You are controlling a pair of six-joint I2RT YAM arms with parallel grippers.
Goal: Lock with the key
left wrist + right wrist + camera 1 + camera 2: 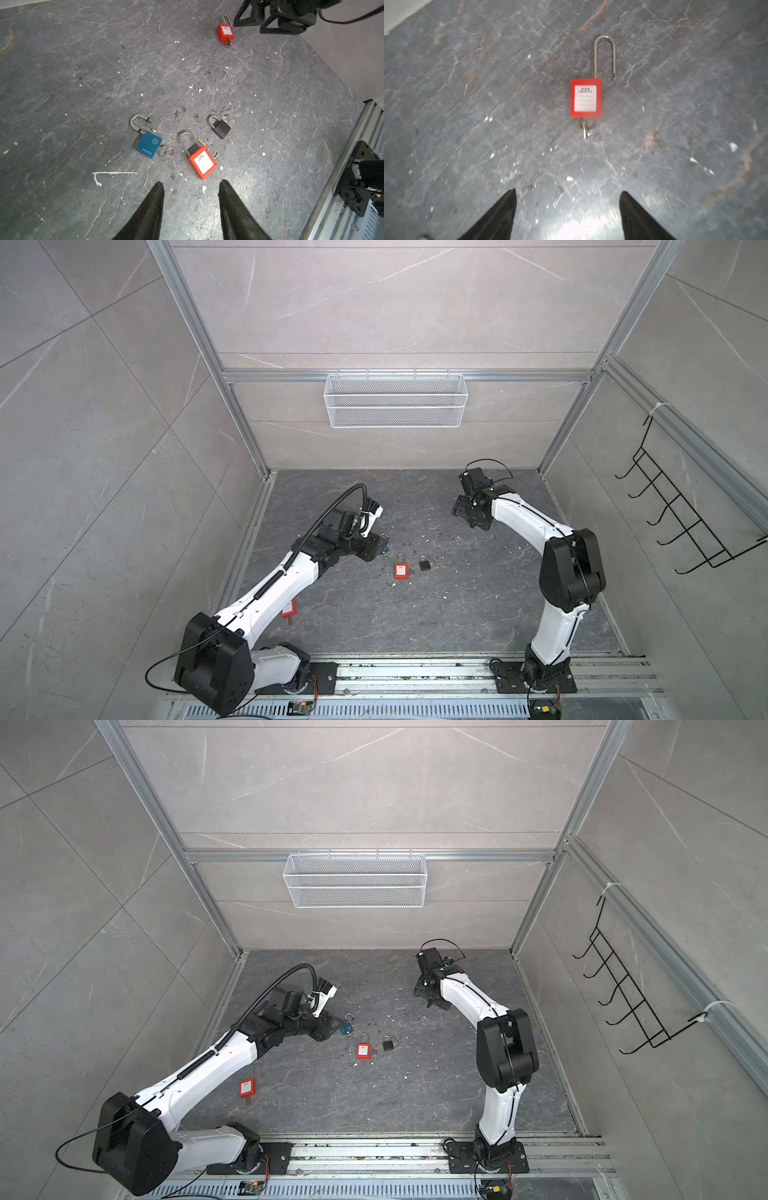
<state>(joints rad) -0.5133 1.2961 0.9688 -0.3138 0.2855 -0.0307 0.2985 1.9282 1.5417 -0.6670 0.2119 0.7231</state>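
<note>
both jaws spread, padlocks lying loose on the counter

nearest the front rail (pixel 374 1152), a red lock (pixel 246 1088) w/ a long shackle is lying flat on the counter (pixel 436 1094), just beside the left arm (pixel 199 1073).

further in, mid-counter, 3 padlocks are sitting close together, none touching. in the left wrist view the left jaws are standing spread, fingertips (pixel 155 197) apart w/ only bare counter btwn them, pinching nothing. just beyond the tips the short red padlock (pixel 202 164) is lying label up. the blue padlock (pixel 148 145) is lying beside it w/ its shackle sprung open & a ringed key (pixel 165 152) poking from its base. the black padlock (pixel 222 128) is sitting a bit further, w/ loose keys (pixel 224 113) by its shackle.

further back on the right, the right arm (pixel 519 514) is hanging its jaws over the counter, well apart from that trio. the right wrist view is coming out blurred: the right jaws are standing wide, nothing btwn them. ahead of them, not touching, the long-shackle red padlock (pixel 586 97) is lying label up, shackle open w/ its free end out beside the body, key (pixel 584 127) sticking from the base. the left wrist view is showing it far past the trio, next to a black arm part. can't tell whether it's the same lock as the one by the left arm.

farthest back, a white wire basket (pixel 395 400) is hanging on the rear wall.
</note>
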